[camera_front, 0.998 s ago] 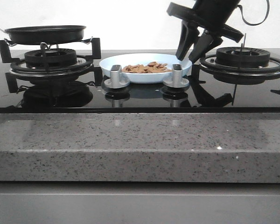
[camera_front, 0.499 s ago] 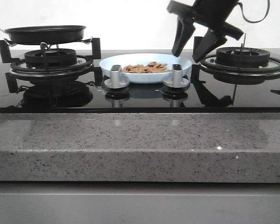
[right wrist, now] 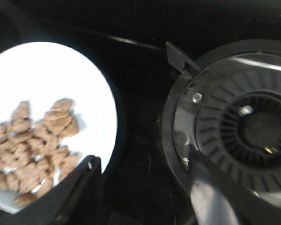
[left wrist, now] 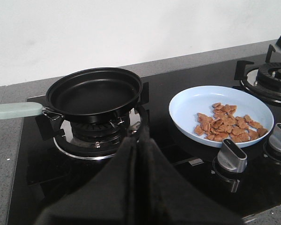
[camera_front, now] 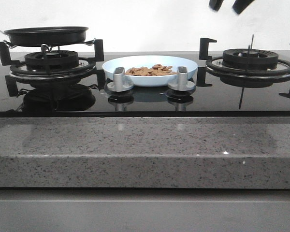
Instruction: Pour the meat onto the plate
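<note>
The pale blue plate (camera_front: 115, 64) stands on the black hob between the two burners, and the meat (camera_front: 150, 71) lies on it as a loose pile of tan pieces. Both show in the left wrist view, plate (left wrist: 187, 101) and meat (left wrist: 227, 129), and in the right wrist view, plate (right wrist: 56, 79) and meat (right wrist: 35, 146). My right gripper (camera_front: 229, 5) is open and empty, high above the gap between plate and right burner; only its fingertips show at the front view's top edge. My left gripper (left wrist: 141, 140) is shut and empty, in front of the black frying pan (left wrist: 94, 91).
The frying pan (camera_front: 46, 35) sits empty on the left burner, its pale handle (left wrist: 16, 110) pointing away from the plate. The right burner (camera_front: 251, 59) is bare. Two metal knobs (camera_front: 119, 79) (camera_front: 182, 78) stand in front of the plate. A grey stone counter edge (camera_front: 145, 150) runs along the front.
My right gripper has risen from beside the plate's right rim, almost out of the front view's top. Plate, meat and pan have not moved.
</note>
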`<state>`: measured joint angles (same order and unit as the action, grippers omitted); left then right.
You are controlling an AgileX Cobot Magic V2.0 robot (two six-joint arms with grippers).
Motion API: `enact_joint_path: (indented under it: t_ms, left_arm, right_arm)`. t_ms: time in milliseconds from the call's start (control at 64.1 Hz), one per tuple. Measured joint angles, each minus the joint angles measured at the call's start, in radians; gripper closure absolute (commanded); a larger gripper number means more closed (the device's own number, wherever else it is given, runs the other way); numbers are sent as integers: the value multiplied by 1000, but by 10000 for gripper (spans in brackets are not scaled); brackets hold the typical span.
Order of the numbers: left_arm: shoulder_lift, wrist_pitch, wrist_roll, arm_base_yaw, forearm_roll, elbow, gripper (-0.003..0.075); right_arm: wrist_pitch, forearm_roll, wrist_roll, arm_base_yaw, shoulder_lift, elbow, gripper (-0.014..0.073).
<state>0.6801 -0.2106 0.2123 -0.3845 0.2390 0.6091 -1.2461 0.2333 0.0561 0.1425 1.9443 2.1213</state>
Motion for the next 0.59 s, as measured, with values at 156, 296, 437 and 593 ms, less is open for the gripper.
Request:
enact_joint_path:
  t_ms: [156, 296, 437, 593]
  left_arm:
    - [0, 0, 0, 0, 0, 0, 741]
    - [0, 0, 0, 0, 0, 0, 741]
    - [0, 0, 0, 0, 0, 0, 741]
    - [0, 0, 0, 0, 0, 0, 741]
  right_arm:
    - [29, -10, 0, 0, -153, -134, 161]
    - [144, -34, 0, 0, -324, -360, 161]
    - [289, -60, 0, 0, -557, -623, 161]
    - [430, -64, 0, 0, -785, -881, 161]
